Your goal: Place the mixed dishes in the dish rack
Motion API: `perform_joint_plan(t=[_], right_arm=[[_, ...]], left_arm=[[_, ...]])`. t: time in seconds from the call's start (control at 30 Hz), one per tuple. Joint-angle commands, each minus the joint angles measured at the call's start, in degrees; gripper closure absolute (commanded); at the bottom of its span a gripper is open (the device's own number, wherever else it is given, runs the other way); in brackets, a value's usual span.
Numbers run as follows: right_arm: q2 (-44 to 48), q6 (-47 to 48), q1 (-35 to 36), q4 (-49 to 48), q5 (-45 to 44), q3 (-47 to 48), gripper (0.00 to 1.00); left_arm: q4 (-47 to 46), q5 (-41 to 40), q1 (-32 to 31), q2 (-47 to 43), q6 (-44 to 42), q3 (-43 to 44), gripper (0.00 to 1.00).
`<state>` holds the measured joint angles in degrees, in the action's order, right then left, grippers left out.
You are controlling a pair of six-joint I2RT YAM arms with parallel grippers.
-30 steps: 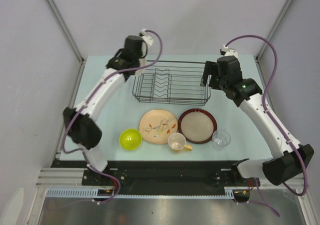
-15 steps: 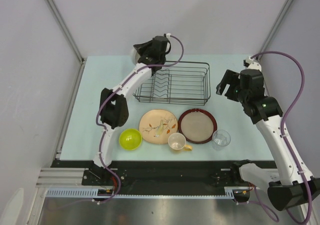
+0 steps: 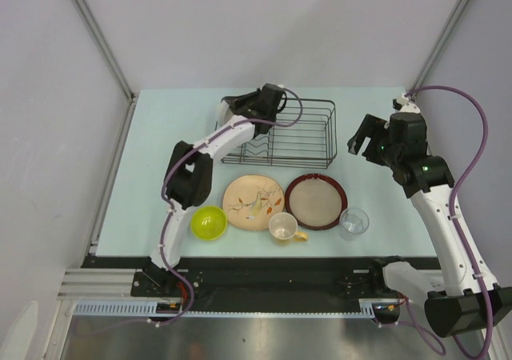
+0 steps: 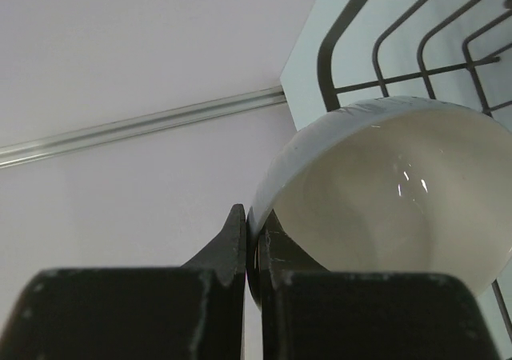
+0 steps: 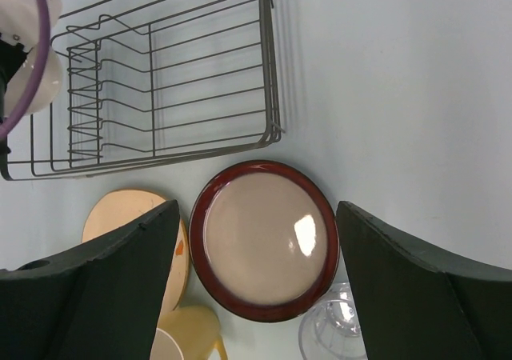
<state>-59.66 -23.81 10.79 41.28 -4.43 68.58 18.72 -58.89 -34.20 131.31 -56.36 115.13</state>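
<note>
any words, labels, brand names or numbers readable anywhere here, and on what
None readable: no words, brands or numbers show in any view.
The beige leaf-patterned plate carries only a leaf drawing; the visible parts of the white bowl and dish rack are unmarked.

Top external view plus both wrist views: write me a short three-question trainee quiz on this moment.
1. True or false: the left tool is shut on the rim of the white bowl.
2. The held bowl is at the dish rack's: A) left end B) middle C) right end
3. How many dishes rest on the table?
Key: 1 true; 2 A; 3 five.
</note>
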Motion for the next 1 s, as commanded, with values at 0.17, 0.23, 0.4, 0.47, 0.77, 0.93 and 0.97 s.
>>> perform_joint_plan(t=[0.17, 0.23, 0.4, 0.47, 0.77, 0.93, 0.97], right_arm=[[2.1, -1.1, -0.2, -0.8, 2.0, 0.2, 0.16], [2.2, -1.3, -0.2, -0.7, 2.1, 0.2, 0.16], [2.3, -1.4, -0.2, -0.3, 2.3, 0.2, 0.16], [2.4, -1.3, -0.2, -0.2, 2.4, 0.2, 0.17], [2.1, -1.5, -0.2, 0.1, 2.7, 0.2, 0.14], [1.4, -1.8, -0.2, -0.1, 3.3, 0.2, 0.13], [1.5, -1.8, -0.2, -0.3, 3.4, 0.2, 0.14]], left_arm=[[-5.9, -3.9, -0.6, 0.8, -3.1, 1.8, 1.00], [-6.9, -4.2, -0.6, 1.6, -4.6, 1.8, 1.00], [-8.3, -4.8, -0.6, 3.9, -7.3, 1.8, 1.00], [-9.7, -5.1, -0.6, 4.7, -8.1, 1.9, 1.00], [-6.0, -5.4, -0.7, 6.8, -7.3, 5.9, 0.80], [-0.6, -4.4, -0.7, 4.5, -4.8, 7.0, 0.00], [-0.2, -4.4, -0.7, 3.9, -4.5, 7.0, 0.00]])
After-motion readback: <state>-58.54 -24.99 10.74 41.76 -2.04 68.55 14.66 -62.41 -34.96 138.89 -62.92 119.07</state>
